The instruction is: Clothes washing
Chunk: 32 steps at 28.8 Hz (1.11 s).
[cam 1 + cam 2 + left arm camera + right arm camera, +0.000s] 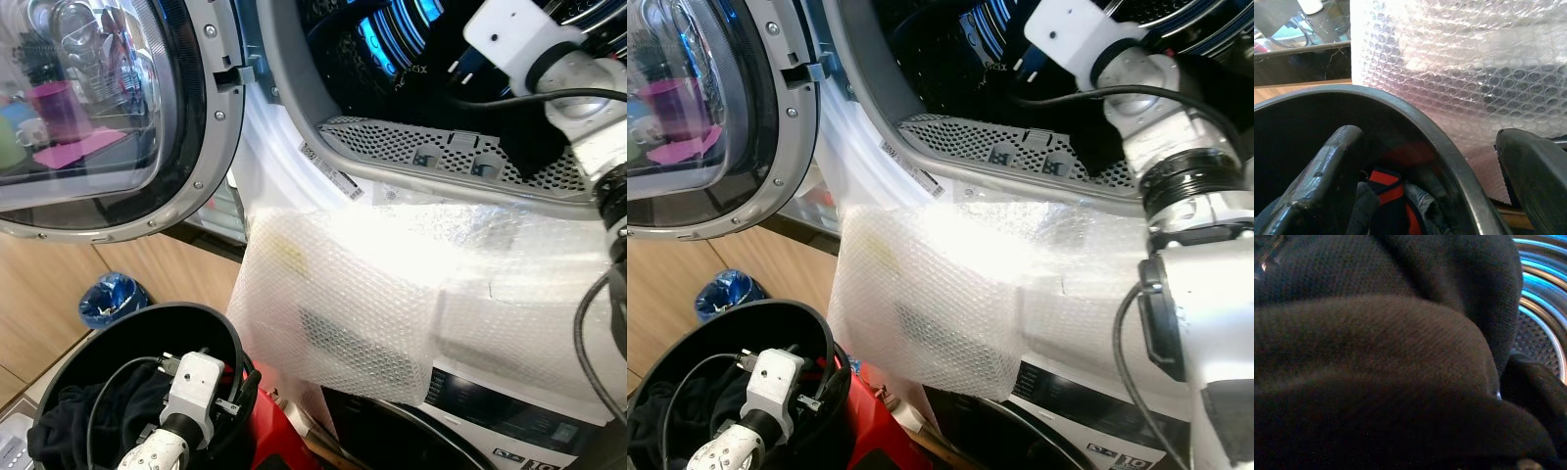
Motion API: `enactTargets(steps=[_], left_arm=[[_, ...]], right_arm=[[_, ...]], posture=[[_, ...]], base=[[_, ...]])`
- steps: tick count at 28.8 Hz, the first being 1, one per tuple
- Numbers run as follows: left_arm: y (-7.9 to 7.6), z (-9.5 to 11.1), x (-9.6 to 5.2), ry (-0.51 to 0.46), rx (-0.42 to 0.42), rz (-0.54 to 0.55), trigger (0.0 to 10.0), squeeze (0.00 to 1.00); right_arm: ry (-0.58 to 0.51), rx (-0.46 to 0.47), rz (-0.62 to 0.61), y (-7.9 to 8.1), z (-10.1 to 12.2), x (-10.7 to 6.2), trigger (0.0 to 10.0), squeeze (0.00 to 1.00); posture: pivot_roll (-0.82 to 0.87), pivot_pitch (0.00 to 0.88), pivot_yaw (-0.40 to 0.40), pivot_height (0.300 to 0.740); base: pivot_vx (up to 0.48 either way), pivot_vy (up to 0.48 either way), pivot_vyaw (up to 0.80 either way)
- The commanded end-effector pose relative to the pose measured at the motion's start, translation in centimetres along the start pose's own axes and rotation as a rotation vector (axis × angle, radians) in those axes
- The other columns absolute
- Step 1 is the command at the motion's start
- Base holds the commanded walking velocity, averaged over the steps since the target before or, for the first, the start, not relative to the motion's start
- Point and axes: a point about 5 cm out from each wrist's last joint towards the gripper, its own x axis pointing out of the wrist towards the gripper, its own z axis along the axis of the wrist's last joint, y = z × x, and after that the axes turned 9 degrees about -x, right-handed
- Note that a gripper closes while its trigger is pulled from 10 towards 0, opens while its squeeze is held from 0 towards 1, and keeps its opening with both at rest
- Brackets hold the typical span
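Nearest: black laundry bucket (108,338) on the floor, dark clothes (93,421) inside. My left claw (1420,181) is in it, spread open, one finger (1322,171) inside the rim and the other outside.

Middle: bubble wrap (392,294) draped over the washer front; door (118,117) swung open.

Far: my right claw reaches into the drum (411,44), dark fabric (1376,357) pressed against its camera; its grip I cannot tell.

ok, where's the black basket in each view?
Left eye: black basket, lower left corner.
Right eye: lower left corner.
Left wrist: its rim curves across the foreground.
Right wrist: dark garment and drum instead.
Shared landmark: bubble wrap beside the basket.
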Motion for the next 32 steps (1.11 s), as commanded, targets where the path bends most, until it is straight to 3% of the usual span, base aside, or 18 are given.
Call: enactTargets(steps=[1,3,7,8,9,11,12,14,15,16,19,21,23,29,32], left_arm=[[0.2,0.0,-0.2,0.007,0.010,0.005,10.0,0.00],[0.1,-0.1,-0.2,0.009,0.010,0.003,10.0,0.00],[0.0,-0.1,-0.3,0.009,0.005,0.006,10.0,0.00],[0.0,-0.2,-0.3,0.011,0.007,0.006,10.0,0.00],[0.0,-0.2,-0.3,0.012,0.005,0.006,10.0,0.00],[0.0,-0.2,-0.3,0.012,0.004,0.005,10.0,0.00],[0.0,-0.2,-0.3,0.013,0.003,0.005,10.0,0.00],[0.0,-0.2,-0.3,0.014,0.002,0.004,10.0,0.00],[-0.1,-0.3,-0.3,0.013,0.001,0.005,10.0,0.00],[-0.1,-0.3,-0.3,0.013,0.000,0.005,10.0,0.00],[-0.1,-0.3,-0.3,0.012,-0.001,0.006,10.0,0.00],[-0.2,-0.3,-0.3,0.013,-0.003,0.006,10.0,0.00],[-0.2,-0.4,-0.3,0.014,-0.003,0.007,10.0,0.00],[-0.2,-0.4,-0.3,0.014,-0.004,0.007,10.0,0.00],[-0.2,-0.4,-0.3,0.011,-0.006,0.013,10.0,0.00]], right_arm=[[-0.032,-0.079,-0.040,-1.2,0.2,-0.2,10.0,0.00],[-0.047,-0.124,-0.061,-1.7,0.3,-0.4,10.0,0.00],[-0.107,-0.169,0.045,-0.7,0.2,-0.7,10.0,0.00],[-0.137,-0.123,0.106,-0.3,0.2,-0.9,10.0,0.00],[-0.181,0.002,0.146,-0.3,0.5,-1.0,10.0,0.00],[-0.220,0.129,0.173,-0.4,0.9,-1.1,10.0,0.00],[-0.267,0.284,0.224,-0.4,1.4,-1.1,10.0,0.00],[-0.320,0.462,0.297,-0.3,2.1,-1.2,10.0,0.00],[-0.349,0.532,0.356,0.1,2.5,-1.6,10.0,0.00],[-0.354,0.538,0.381,0.4,2.6,-1.7,10.0,0.00],[-0.370,0.482,0.399,0.9,2.6,-2.3,10.0,0.00],[-0.314,0.264,0.355,1.8,1.6,-2.7,10.0,0.00],[-0.234,0.112,0.330,2.5,0.6,-3.0,10.0,0.00],[-0.213,0.127,0.347,2.4,0.8,-3.7,10.0,0.00],[-0.146,-0.162,0.077,1.5,0.3,-4.2,10.0,0.00]], posture=[[0.00,0.074,0.109,0.740],[-0.01,0.079,0.107,0.740],[-0.01,0.081,0.107,0.740],[-0.01,0.080,0.105,0.740],[-0.01,0.083,0.105,0.740],[-0.01,0.083,0.103,0.740],[-0.02,0.083,0.100,0.740],[-0.02,0.083,0.098,0.740],[-0.02,0.085,0.094,0.740],[-0.02,0.085,0.093,0.740],[-0.02,0.087,0.091,0.740],[-0.03,0.089,0.089,0.740],[-0.03,0.089,0.088,0.740],[-0.03,0.089,0.088,0.740],[-0.03,0.086,0.081,0.740]], base=[[0.000,0.000,0.00],[0.000,0.000,0.00],[0.000,0.000,0.00],[0.000,0.000,0.00],[0.000,0.000,0.00],[0.000,0.000,0.00],[0.000,0.000,0.00],[0.000,0.000,0.00],[0.000,0.000,0.00],[0.000,0.000,0.00],[0.000,0.000,0.00],[0.000,0.000,0.00],[0.000,0.000,0.00],[0.000,0.000,0.00],[0.000,0.000,0.00]])
